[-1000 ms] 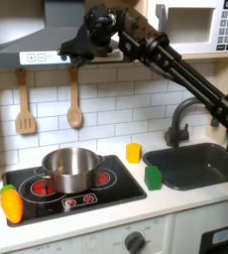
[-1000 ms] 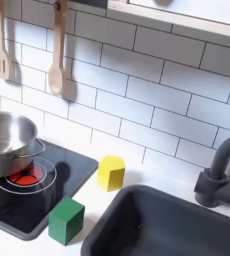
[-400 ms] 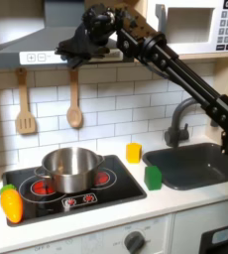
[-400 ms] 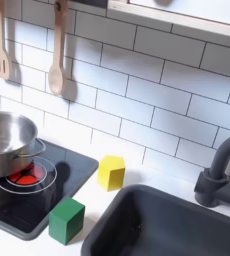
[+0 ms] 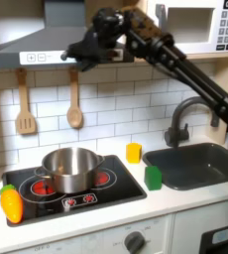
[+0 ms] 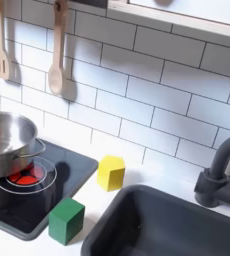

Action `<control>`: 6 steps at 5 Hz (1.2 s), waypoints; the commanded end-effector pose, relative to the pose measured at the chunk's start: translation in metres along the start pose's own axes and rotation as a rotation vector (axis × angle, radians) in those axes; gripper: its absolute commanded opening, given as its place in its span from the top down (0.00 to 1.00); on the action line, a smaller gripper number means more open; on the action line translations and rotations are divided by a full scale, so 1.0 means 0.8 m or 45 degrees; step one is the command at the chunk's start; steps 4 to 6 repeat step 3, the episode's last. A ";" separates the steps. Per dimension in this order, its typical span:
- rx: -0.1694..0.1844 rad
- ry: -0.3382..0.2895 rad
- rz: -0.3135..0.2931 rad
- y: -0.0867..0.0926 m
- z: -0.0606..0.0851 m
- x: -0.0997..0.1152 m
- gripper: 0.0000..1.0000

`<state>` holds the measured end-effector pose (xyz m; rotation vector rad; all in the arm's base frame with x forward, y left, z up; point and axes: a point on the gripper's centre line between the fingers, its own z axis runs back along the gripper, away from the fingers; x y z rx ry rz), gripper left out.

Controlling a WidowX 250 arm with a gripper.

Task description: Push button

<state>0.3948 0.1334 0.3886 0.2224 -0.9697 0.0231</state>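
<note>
Button point(image 5: 30, 58), small, white, on range hood front point(image 5: 32, 57)

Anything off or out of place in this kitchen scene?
Nothing stands out. The pot sits upright on the stove, the carrot lies at the stove's left edge in the first exterior view, and the yellow block and green block rest by the sink.

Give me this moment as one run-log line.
gripper: raised at range hood front, state unclear | pot: on stove | yellow block, green block: untouched on counter
</note>
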 end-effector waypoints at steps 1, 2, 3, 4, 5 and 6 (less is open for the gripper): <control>-0.022 -0.042 -0.077 -0.037 0.032 -0.002 1.00; 0.002 -0.064 -0.076 -0.038 0.047 -0.003 0.00; 0.003 -0.064 -0.073 -0.037 0.047 -0.002 0.00; 0.003 -0.064 -0.073 -0.037 0.047 -0.002 0.00; 0.003 -0.064 -0.073 -0.037 0.047 -0.002 0.00; 0.003 -0.064 -0.073 -0.037 0.047 -0.002 0.00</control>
